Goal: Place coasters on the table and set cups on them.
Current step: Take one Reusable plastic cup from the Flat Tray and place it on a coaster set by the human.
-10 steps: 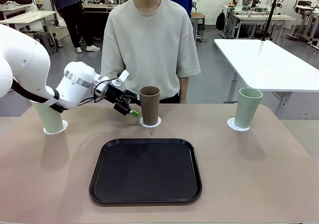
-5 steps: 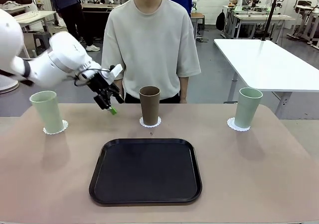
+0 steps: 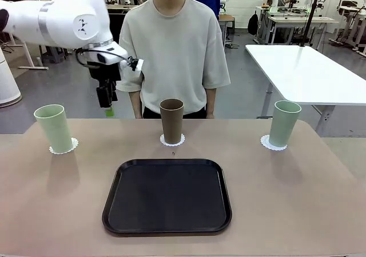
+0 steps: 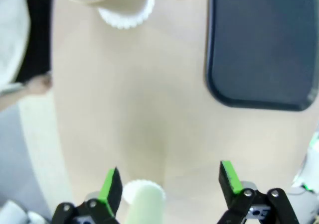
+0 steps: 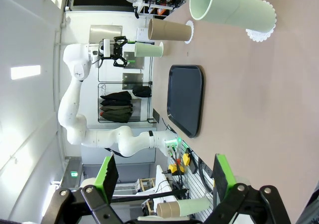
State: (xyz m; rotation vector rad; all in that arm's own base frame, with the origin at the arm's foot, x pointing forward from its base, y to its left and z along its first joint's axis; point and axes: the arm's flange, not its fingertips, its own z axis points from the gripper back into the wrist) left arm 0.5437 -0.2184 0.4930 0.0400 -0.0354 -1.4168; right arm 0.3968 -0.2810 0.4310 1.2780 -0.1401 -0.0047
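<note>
**Left arm lifted clear of the brown cup**

Since a second ago the left gripper (image 3: 107, 105) has swung up and away from the brown cup (image 3: 171, 120), and now hangs above the worktop (image 3: 297, 188) between that cup and the left green cup (image 3: 54, 128). Its jaws stand wide apart and hold nothing. The right gripper (image 5: 162, 176) is likewise wide open and empty. Each cup stands upright on its own coaster: left coaster (image 3: 63, 147), middle coaster (image 3: 172, 140), right coaster (image 3: 271, 144) under the right green cup (image 3: 284, 123). The black tray (image 3: 167, 195) lies near the middle, seemingly bare; the blurred left wrist view adds little.
</note>
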